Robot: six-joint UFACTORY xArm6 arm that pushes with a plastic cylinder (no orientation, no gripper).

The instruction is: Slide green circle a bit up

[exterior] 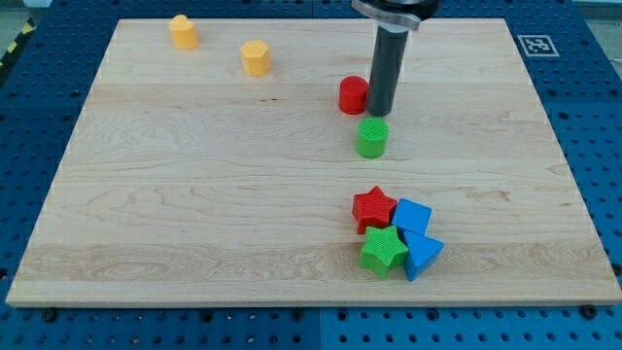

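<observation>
The green circle (371,138) stands on the wooden board (194,194), right of centre. My tip (378,114) is just above the green circle in the view, very close to its top edge. A red circle (353,94) sits right beside the rod, on its left, above the green circle.
A cluster lies at the view's lower right: a red star (374,208), a green star (384,251), a blue block (413,216) and a blue triangle (421,255). Two yellow blocks (183,31) (255,57) stand at the upper left. The board's top edge runs well behind the rod's tip.
</observation>
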